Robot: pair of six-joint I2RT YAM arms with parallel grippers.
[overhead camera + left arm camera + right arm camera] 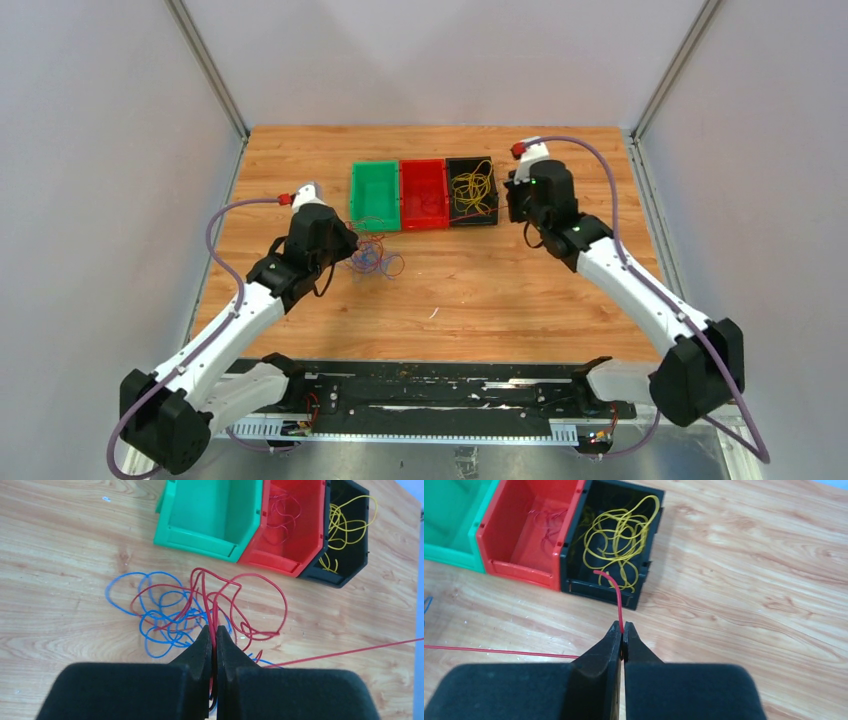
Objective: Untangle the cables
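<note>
Left claw: our left gripper (214, 644) is pinched shut on a red cable (350, 652) at the lower middle of the left wrist frame, right where the strand comes out of the tangle (172, 615).
Right claw: our right gripper (622, 641) is also clamped on a red strand, close to its end. A short free tip curls up from the fingers toward the front wall of the black bin (574, 582).
Where the cables are: the red and blue cables (150, 630) lie knotted together on the wooden table (749, 580), just below the green bin (200, 542) in the left wrist frame. More red wire sits in the red bin (519, 567), and the yellow cables (619, 535) are coiled in the black bin.
Relation that matters: a straight red strand leaves the left fingers toward the right edge of the left wrist frame, rising slightly. In the right wrist frame one comes in nearly level from the left edge toward the fingers. We judge these to be the same cable, held between both claws.
Long axis: in the overhead frame it would run from the centre left up to the upper right, roughly along the front of the bins. We can just make out the strand itself there.
Nearer arm: the left is at the tangle and the right is beside the black bin.
Coming move, as we judge it: pull along that axis, away from the tangle, and watch that the blue loops do not drag with it.
</note>
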